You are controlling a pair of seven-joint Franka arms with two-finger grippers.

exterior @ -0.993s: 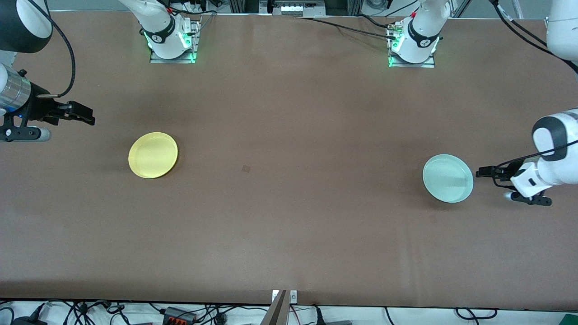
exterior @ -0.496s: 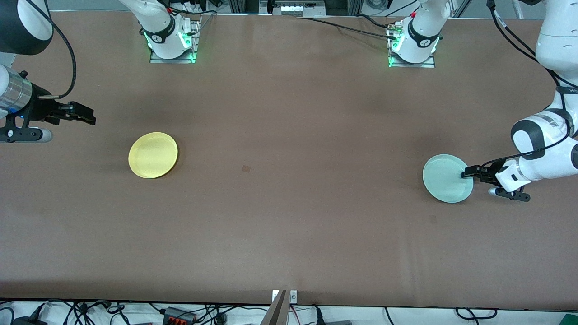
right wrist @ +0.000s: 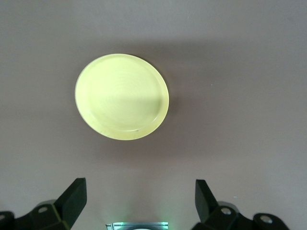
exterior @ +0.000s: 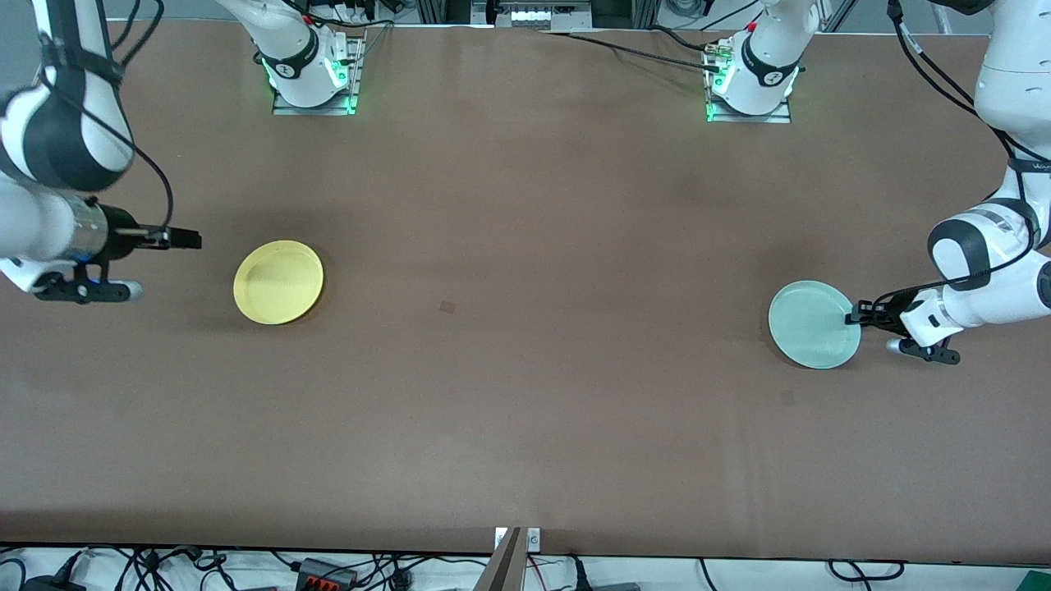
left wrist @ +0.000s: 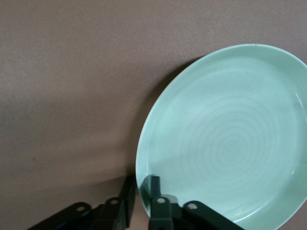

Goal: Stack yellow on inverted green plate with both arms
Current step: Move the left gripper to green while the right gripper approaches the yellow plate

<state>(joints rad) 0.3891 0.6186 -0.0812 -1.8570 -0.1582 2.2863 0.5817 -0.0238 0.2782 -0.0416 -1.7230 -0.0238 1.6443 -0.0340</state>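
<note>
The yellow plate (exterior: 278,281) lies right side up on the table toward the right arm's end. My right gripper (exterior: 187,240) is open and empty, high above the table beside that plate on the side toward the table's end. In the right wrist view the yellow plate (right wrist: 122,96) lies ahead of the open right gripper (right wrist: 140,199). The green plate (exterior: 814,323) lies right side up toward the left arm's end. My left gripper (exterior: 854,314) is closing on its rim. In the left wrist view the left gripper (left wrist: 140,184) has one finger inside the green plate (left wrist: 230,139) and one outside.
The brown table (exterior: 525,394) carries only the two plates. The arm bases (exterior: 312,78) stand along the edge farthest from the front camera. Cables hang along the table's near edge (exterior: 328,566).
My left gripper moved in to the green plate and began closing on its rim. My right arm swung down and toward the yellow plate.
</note>
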